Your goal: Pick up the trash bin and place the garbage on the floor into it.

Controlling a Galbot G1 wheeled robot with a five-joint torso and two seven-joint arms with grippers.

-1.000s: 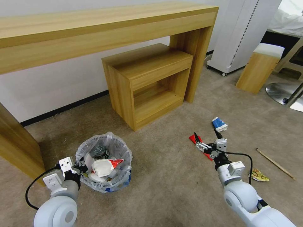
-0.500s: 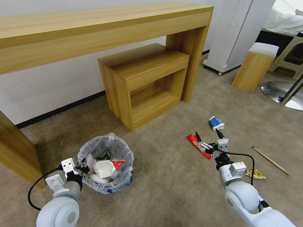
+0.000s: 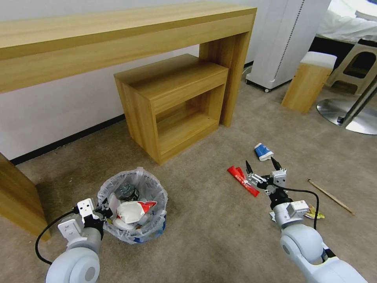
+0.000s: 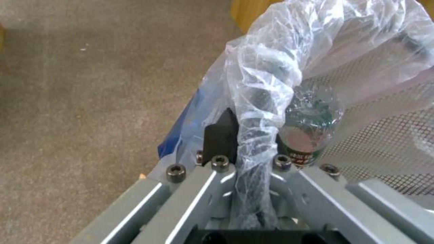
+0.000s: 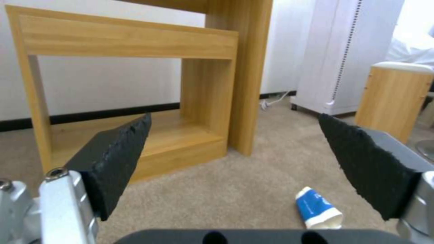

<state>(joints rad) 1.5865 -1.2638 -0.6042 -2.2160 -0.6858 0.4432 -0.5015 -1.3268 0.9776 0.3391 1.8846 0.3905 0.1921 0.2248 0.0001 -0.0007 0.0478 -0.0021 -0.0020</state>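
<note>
Currently, head view, observations by item:
Left gripper (image 3: 103,209): lower left of frame, pinched onto the bagged rim of the trash bin (image 3: 132,204); the left wrist view shows the black fingers (image 4: 220,135) pressed on either side of the crinkly bag at the left gripper (image 4: 246,135).
Trash bin: lower left of centre, held off the floor (image 3: 204,236), in front of the small wooden cabinet (image 3: 172,102); holds a crushed red-white cup (image 3: 133,209) and a dark bottle (image 3: 127,192).
Right gripper (image 3: 262,169): lower right of centre, spread wide, holding nothing, above the carpet between the red wrapper (image 3: 242,180) and the blue-white cup (image 3: 262,152).
Blue-white cup: on its side, just beyond the right gripper; in the right wrist view it lies between the two black pads (image 5: 115,159).
Wooden stick (image 3: 330,196): right of frame, on the floor.
Yellow wrapper (image 3: 314,212): beside the right arm, partly hidden.
</note>
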